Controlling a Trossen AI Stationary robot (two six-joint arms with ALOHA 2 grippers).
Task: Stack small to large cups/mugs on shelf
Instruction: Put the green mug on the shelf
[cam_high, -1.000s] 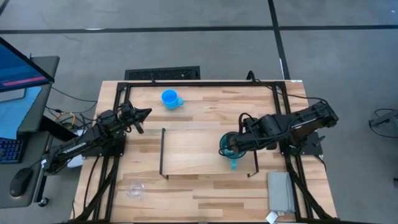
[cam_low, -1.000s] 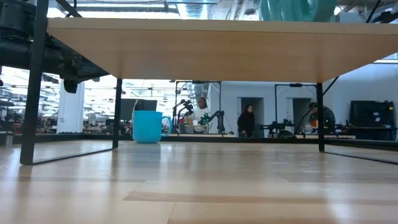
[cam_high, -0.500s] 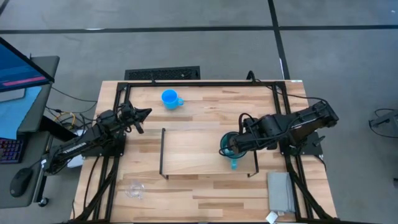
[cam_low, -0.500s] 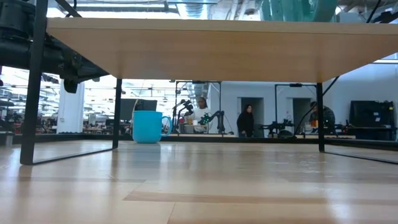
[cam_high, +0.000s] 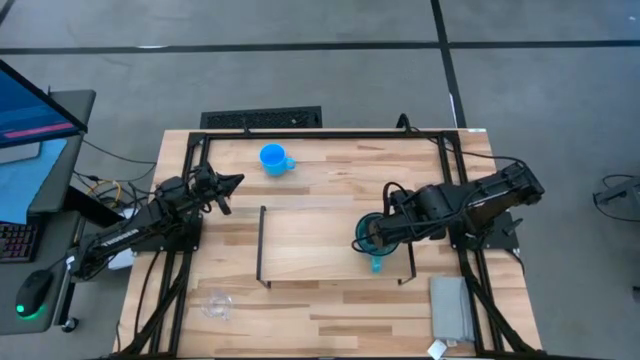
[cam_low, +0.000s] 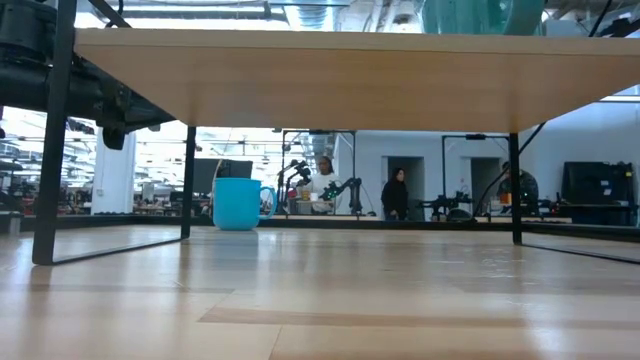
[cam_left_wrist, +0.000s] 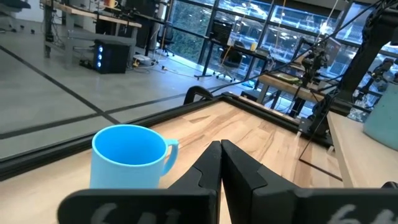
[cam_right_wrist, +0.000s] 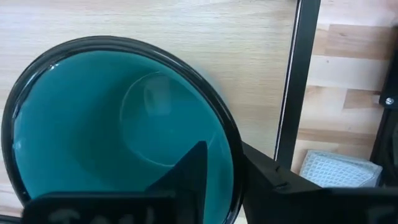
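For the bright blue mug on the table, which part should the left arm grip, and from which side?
Grip the blue mug by its rim wall, coming from above. It stands upright with its mouth open, and its handle points away from the left gripper, whose jaws are shut.

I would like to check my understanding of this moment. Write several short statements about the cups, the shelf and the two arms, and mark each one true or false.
1. The teal mug stands on the shelf. True.
2. The right end effector grips the teal mug's rim, one finger inside. True.
3. The blue mug is on the shelf. False: it stands on the tabletop beyond the shelf.
4. The glass cup sits inside the teal mug. False: it stands alone near the table's front left corner.
5. The left end effector holds the blue mug. False: it is shut, holding nothing.
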